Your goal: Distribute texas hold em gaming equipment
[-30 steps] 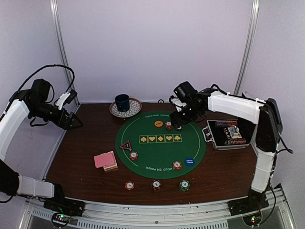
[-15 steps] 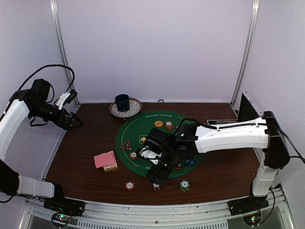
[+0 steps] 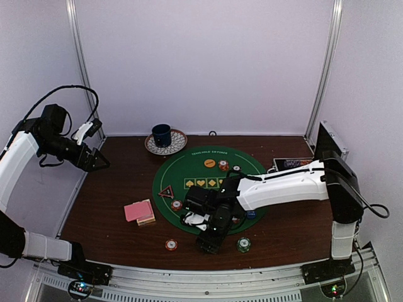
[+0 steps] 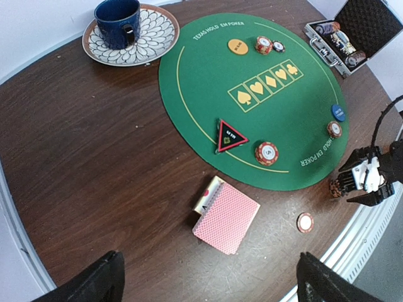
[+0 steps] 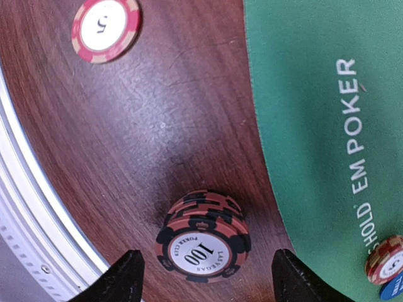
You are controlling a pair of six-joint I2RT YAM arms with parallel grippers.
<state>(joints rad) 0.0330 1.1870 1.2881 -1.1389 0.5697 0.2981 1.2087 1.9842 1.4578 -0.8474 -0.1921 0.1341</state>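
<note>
right hand (image 5: 208, 261) wide, straddling red-black chip stack (image 5: 203, 236) beside green mat (image 5: 302, 94), left hand (image 4: 208, 278) wide, empty

The poker mat (image 4: 201, 94) is green with yellow suit symbols; the chip stack (image 5: 203, 242) is red-and-black striped; the cards (image 4: 227, 218) are pink-backed.

Dark brown wooden worktop (image 3: 107, 207) under everything I see. Round green felt mat (image 3: 201, 165) at its centre, row of yellow suit boxes printed across middle. Blue cup (image 3: 161, 134) upright on patterned saucer (image 3: 179, 143), far side, just beside mat's far-left edge. Black metal-edged case (image 4: 371, 22) far right, off mat, lid raised; my left wrist view shows it best. Pale walls behind, metal post (image 3: 79, 63) in each far corner.
</note>
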